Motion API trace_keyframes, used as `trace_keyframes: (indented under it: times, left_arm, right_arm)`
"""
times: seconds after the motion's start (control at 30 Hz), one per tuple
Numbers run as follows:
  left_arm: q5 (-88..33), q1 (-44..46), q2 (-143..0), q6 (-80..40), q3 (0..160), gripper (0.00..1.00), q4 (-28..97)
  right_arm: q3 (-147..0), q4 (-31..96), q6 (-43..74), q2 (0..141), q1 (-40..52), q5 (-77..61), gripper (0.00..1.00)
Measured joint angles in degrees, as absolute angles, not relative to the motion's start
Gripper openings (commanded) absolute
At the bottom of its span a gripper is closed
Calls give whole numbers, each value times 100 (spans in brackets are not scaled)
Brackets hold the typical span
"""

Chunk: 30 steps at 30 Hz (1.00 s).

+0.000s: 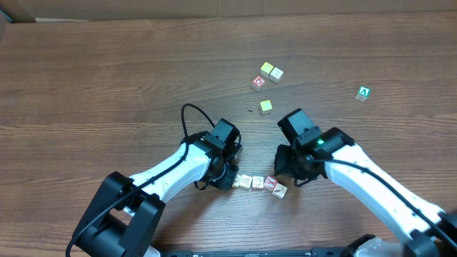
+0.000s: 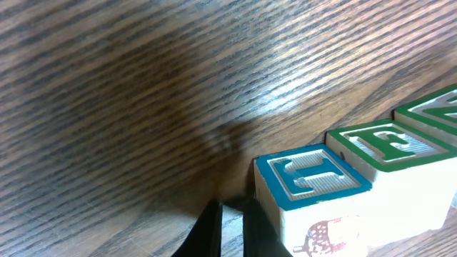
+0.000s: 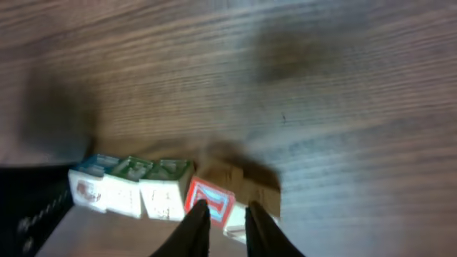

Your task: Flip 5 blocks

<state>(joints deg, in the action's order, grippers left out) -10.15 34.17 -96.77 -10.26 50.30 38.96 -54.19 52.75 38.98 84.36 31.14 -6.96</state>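
Several small pale blocks [image 1: 258,183] lie in a short row near the front of the table. My left gripper [image 1: 230,177] sits at the row's left end. In the left wrist view its fingers [image 2: 230,211] are shut, right beside a blue-topped block [image 2: 310,175], with green-topped blocks [image 2: 385,141] beyond it. My right gripper [image 1: 289,173] is at the row's right end. Its fingers [image 3: 227,208] keep a narrow gap just over a red-framed block [image 3: 212,198]. A pale block face [image 3: 235,223] shows in that gap. Whether the fingers touch it I cannot tell.
Farther back lie two plain yellow cubes [image 1: 266,69], [image 1: 276,73] a white one, and a pale cube with a red mark [image 1: 258,83]. A green "A" cube [image 1: 363,93] sits far right. The wood table [image 1: 107,86] spreads wide to the left.
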Motion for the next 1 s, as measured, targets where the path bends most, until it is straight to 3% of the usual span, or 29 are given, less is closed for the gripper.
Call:
trace_keyframes:
  times: [1.0]
  left_arm:
    - [-1052,3415,-9677,-1026,5030,6,3986]
  right_arm:
    - [-5408,4630,2556,9607,3347,-1201,11]
